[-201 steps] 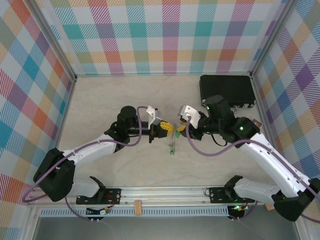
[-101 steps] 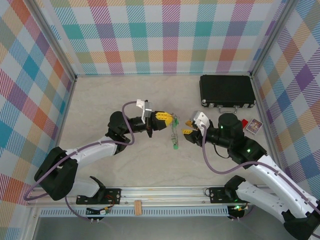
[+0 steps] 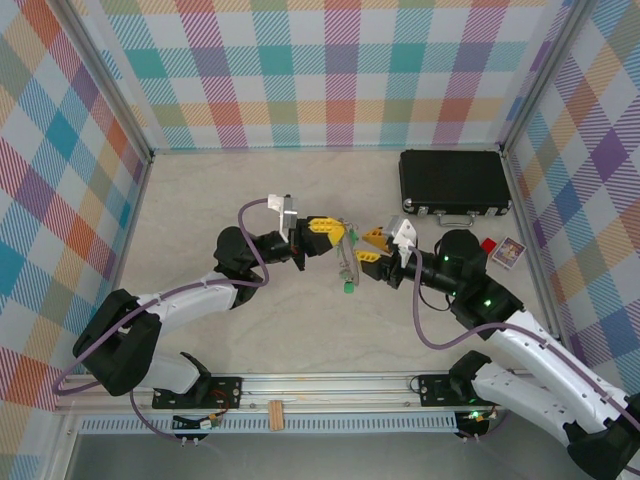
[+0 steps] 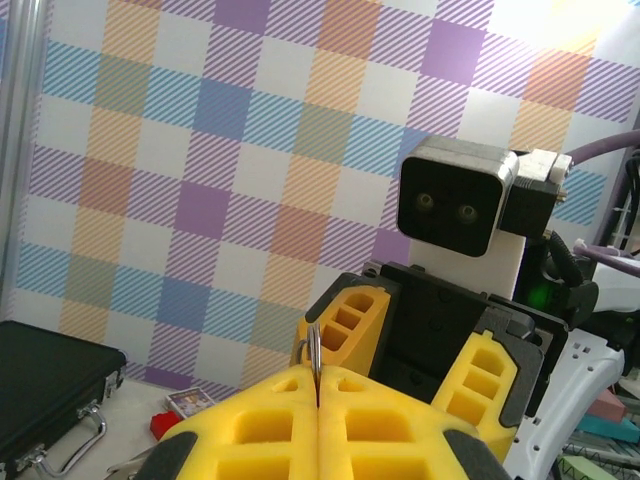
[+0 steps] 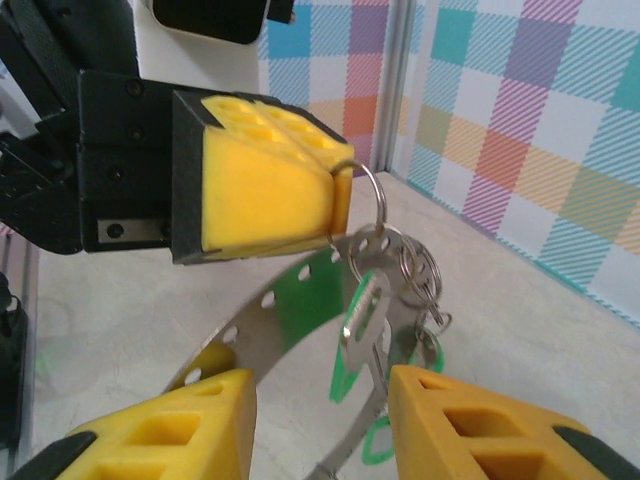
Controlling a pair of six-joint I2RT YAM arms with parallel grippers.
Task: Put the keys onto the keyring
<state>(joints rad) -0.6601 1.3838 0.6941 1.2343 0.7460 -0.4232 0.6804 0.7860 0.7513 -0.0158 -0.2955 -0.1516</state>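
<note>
Left end effector (image 3: 338, 234) pinched shut on keyring (image 5: 250, 320) wire loop, above tabletop (image 3: 190, 200) centre. Green-tagged keys (image 5: 362, 305) dangle beneath. Right end effector (image 5: 320, 420) part open, empty, just beside keys.

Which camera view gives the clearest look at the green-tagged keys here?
Right wrist: the keys hang close up from the keyring pinched in the left claw, blades and green tags distinct. Top external shows them as a tiny silver-green cluster by that claw.

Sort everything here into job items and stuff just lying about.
Job: keyring, keys with green tags, left gripper shut on the keyring, right gripper open.
Lying about: black case, small card, red piece beside it.
</note>
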